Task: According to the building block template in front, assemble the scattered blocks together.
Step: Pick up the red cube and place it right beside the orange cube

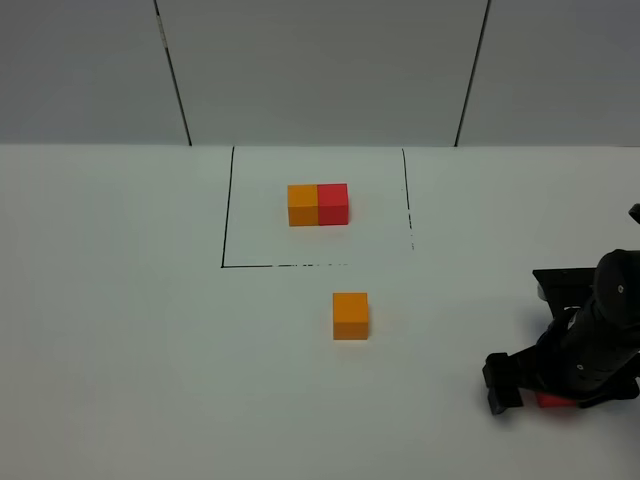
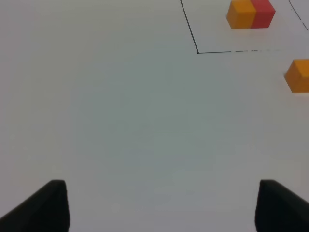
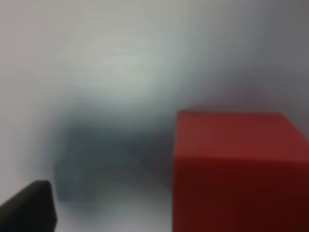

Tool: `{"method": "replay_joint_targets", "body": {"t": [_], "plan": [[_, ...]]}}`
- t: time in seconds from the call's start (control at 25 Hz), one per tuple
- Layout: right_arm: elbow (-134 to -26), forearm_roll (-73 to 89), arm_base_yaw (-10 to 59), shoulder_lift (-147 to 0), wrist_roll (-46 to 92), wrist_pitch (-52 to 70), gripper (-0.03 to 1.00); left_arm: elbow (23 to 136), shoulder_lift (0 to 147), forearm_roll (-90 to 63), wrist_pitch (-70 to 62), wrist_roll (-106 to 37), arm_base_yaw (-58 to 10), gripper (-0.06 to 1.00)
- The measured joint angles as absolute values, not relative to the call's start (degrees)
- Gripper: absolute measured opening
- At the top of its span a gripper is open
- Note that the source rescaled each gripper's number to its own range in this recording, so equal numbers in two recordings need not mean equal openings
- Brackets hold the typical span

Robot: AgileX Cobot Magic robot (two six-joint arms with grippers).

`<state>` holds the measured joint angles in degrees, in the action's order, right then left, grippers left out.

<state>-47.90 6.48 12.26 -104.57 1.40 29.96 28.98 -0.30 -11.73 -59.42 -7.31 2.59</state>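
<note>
The building block template, an orange cube [image 1: 303,205] joined to a red cube [image 1: 333,203], stands inside the black drawn frame [image 1: 227,210]; it also shows in the left wrist view [image 2: 251,13]. The loose orange cube [image 1: 350,316] [image 2: 298,76] sits in front of the frame. The loose red cube [image 1: 552,401] [image 3: 236,169] lies under my right gripper [image 1: 540,396], which is lowered over it. One finger [image 3: 29,208] stands apart from the cube; the other is hidden. My left gripper [image 2: 161,208] is open and empty over bare table.
The white table [image 1: 150,350] meets a grey panelled wall [image 1: 320,70] at the back. The right arm [image 1: 590,330] sits low at the table's front right. The left arm is out of the exterior view.
</note>
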Motion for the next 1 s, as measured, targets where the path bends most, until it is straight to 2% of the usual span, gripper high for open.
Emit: {"method": "replay_joint_targets", "body": {"t": [0.08, 0.2, 0.44, 0.72, 0.84, 1.0], "plan": [[-47.90, 6.48, 12.26, -104.57, 1.40, 29.96, 0.74, 28.98, -0.30, -11.73, -59.42, -7.31, 2.59, 0.65], [-47.90, 5.33, 12.26, -105.01, 1.36, 29.96, 0.56, 28.98, -0.30, -11.73, -59.42, -7.31, 2.59, 0.65], [-48.21, 1.60, 12.21, -105.75, -0.58, 29.96, 0.00, 28.98, -0.30, -11.73, -59.42, -7.31, 2.59, 0.65], [-50.71, -0.31, 12.27, -106.56, -0.94, 33.30, 0.00, 28.98, -0.30, -11.73, -59.42, -7.31, 2.59, 0.65], [-55.74, -1.92, 12.27, -106.89, 2.29, 40.18, 0.00, 28.98, -0.30, -11.73, -59.42, -7.31, 2.59, 0.65], [-65.57, -2.68, 12.27, -106.89, 14.04, 51.52, 0.00, 28.98, -0.30, -11.73, -59.42, -7.31, 2.59, 0.65]]}}
